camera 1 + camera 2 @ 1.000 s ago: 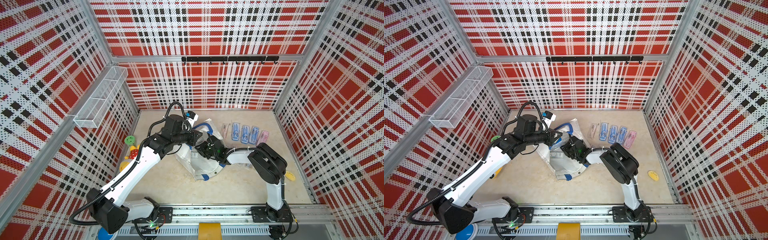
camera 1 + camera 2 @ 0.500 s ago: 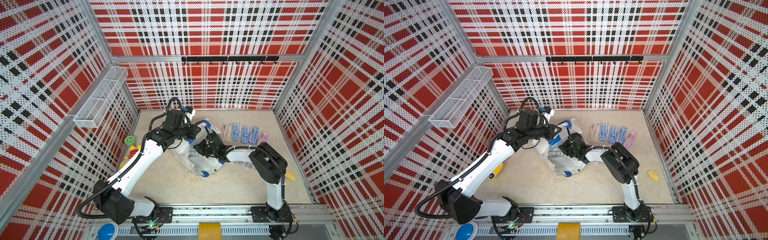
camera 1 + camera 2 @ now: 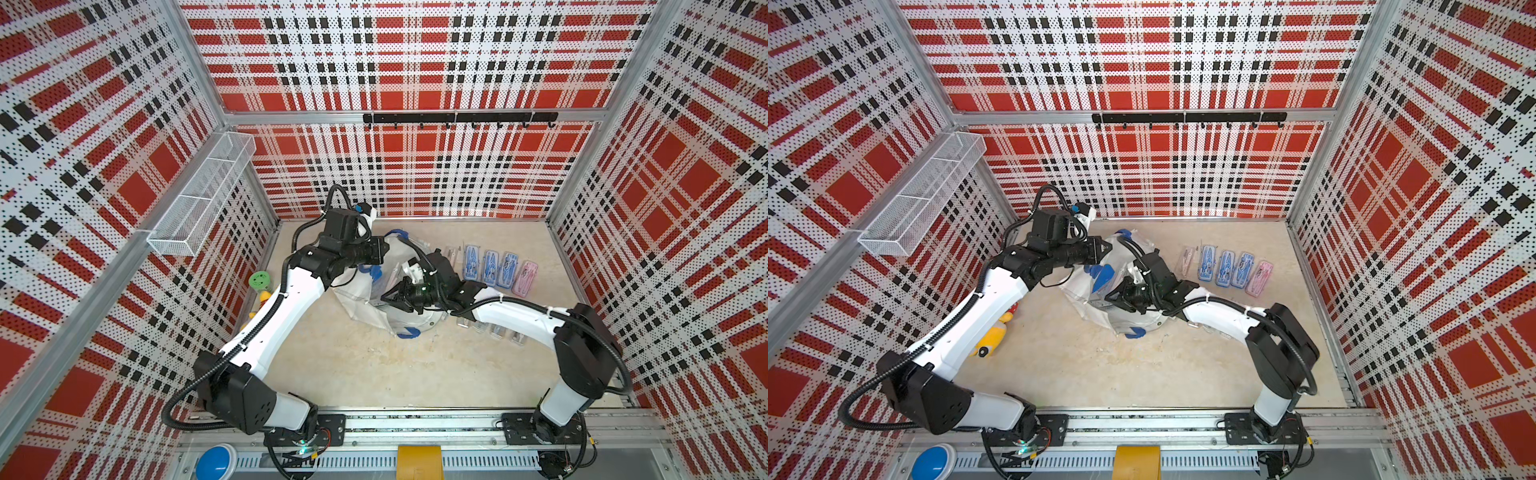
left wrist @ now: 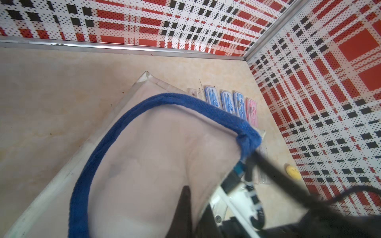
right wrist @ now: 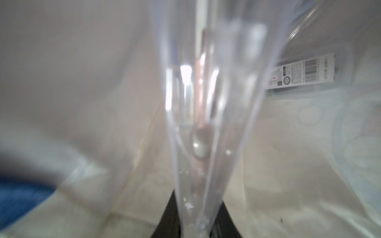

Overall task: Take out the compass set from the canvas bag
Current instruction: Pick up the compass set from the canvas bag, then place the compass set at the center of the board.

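Observation:
The white canvas bag (image 3: 353, 293) (image 3: 1084, 291) with blue handles (image 4: 123, 127) lies crumpled mid-table. My left gripper (image 3: 384, 249) (image 3: 1106, 247) (image 4: 192, 206) is shut on the bag's fabric rim and holds the mouth up. My right gripper (image 3: 388, 297) (image 3: 1113, 296) (image 5: 196, 208) reaches inside the bag and is shut on a clear plastic compass set (image 5: 198, 123), seen edge-on between its fingers. Another case with a barcode label (image 5: 301, 72) lies deeper in the bag.
A row of blue and pink compass cases (image 3: 494, 268) (image 3: 1229, 268) lies right of the bag, and clear cases (image 3: 490, 330) sit under the right forearm. Toys (image 3: 260, 279) (image 3: 994, 336) lie by the left wall, below a wire basket (image 3: 203, 195). A yellow disc (image 4: 292, 172) lies at the right.
My right gripper has closed on the clear case and lifted it. The left gripper has drawn the bag's rim slightly towards the back.

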You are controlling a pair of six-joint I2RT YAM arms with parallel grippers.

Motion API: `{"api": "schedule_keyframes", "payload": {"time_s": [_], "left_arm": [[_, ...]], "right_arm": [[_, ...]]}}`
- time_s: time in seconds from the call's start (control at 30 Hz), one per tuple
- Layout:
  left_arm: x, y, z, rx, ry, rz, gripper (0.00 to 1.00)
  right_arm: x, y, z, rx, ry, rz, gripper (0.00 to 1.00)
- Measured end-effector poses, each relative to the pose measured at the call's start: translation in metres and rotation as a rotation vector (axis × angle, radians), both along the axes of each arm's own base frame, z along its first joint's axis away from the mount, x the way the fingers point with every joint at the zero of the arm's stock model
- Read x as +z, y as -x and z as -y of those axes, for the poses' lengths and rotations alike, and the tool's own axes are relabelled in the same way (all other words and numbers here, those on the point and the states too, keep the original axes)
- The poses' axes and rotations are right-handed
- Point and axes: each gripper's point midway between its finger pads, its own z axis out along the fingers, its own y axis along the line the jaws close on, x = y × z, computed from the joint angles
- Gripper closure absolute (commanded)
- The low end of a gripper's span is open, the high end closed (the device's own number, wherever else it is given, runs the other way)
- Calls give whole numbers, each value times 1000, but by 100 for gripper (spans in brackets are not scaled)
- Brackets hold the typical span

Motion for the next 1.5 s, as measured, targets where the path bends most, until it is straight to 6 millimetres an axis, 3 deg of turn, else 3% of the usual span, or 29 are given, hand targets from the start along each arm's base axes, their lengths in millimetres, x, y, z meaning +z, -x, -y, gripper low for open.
{"api": "schedule_keyframes", "payload": {"time_s": [0.17,0.3,0.53,0.7,0.8,0.9,1.17,1.5], "left_arm": [[-3,-6,-17,41,-8,-17,100],[-2,-11,-23,49,-15,-20,100],[-1,-15,-34,59,-26,-37,100],[3,-22,-55,99,-29,-45,100],[-1,-25,-62,107,-28,-64,100],[-5,-30,-67,114,-28,-77,100],[-10,-41,-80,132,-20,-94,100],[-12,-44,-87,131,-34,-96,100]], "right_arm": [[28,26,27,62,14,74,85],[49,30,57,51,9,128,85],[64,-1,120,-69,12,166,85],[57,-28,157,-144,29,152,85],[47,-42,168,-164,38,134,85],[26,-59,170,-162,60,90,85],[-36,-117,150,-135,99,-11,85],[-93,-194,126,-153,105,-63,84]]}}
